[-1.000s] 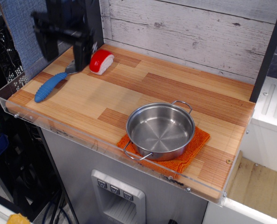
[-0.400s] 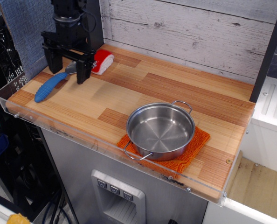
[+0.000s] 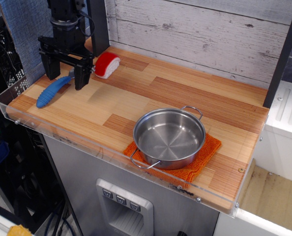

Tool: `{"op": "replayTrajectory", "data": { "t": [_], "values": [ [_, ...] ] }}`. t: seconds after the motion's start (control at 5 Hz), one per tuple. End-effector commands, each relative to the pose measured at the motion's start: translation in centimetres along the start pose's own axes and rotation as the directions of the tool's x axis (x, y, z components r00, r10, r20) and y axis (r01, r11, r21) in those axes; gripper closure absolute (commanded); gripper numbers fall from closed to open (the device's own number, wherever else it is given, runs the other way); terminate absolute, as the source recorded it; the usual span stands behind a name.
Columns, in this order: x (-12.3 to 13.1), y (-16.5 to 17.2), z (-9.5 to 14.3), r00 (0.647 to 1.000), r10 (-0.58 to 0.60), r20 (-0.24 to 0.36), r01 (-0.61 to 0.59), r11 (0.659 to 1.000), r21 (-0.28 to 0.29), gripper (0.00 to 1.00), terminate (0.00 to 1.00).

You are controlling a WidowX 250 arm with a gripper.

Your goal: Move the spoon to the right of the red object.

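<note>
Spoon point(image 3: 53, 91) lies flat on counter point(image 3: 151, 98), just left of red object point(image 3: 106, 64). Fingers point(image 3: 81, 78) apart, straddling its neck. We judge spoon light and stiff, metal bowl slippery; we'd grip ribbed blue handle near neck.

Wooden counter point(image 3: 136, 98): spoon point(image 3: 52, 91), red object point(image 3: 107, 65), cloth point(image 3: 207, 150).

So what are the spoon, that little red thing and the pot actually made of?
The spoon has a ribbed blue handle with a matte look, probably plastic or rubber; its bowl is mostly hidden behind the open gripper. The red object is matte red over white, likely toy fabric. The pot is shiny and mirror-like, apparently stainless steel, and sits on an orange cloth that looks knitted.
</note>
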State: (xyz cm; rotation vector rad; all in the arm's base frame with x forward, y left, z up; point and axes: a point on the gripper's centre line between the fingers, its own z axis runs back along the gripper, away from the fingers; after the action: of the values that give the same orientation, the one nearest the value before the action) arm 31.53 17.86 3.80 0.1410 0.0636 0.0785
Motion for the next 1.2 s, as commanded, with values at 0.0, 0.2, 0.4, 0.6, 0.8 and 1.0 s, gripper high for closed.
{"op": "replayTrajectory", "data": {
  "t": [0.0,0.2,0.4,0.6,0.8,1.0],
  "values": [
    [-0.3,1.5,0.2,1.000,0.018,0.007,-0.018,0.999,0.028,0.00,0.00],
    [-0.1,2.4,-0.8,0.999,0.028,-0.023,-0.027,0.999,0.034,0.00,0.00],
    [0.1,3.0,-1.6,0.998,0.035,-0.043,-0.034,0.999,0.033,0.00,0.00],
    [0.2,3.0,-2.2,0.998,0.034,-0.061,-0.032,0.999,0.035,0.00,0.00],
    [0.4,1.7,-2.8,0.997,0.038,-0.064,-0.035,0.999,0.039,1.00,0.00],
    [0.4,1.1,-2.6,0.998,0.025,-0.066,-0.022,0.999,0.049,1.00,0.00]
  ]
}}
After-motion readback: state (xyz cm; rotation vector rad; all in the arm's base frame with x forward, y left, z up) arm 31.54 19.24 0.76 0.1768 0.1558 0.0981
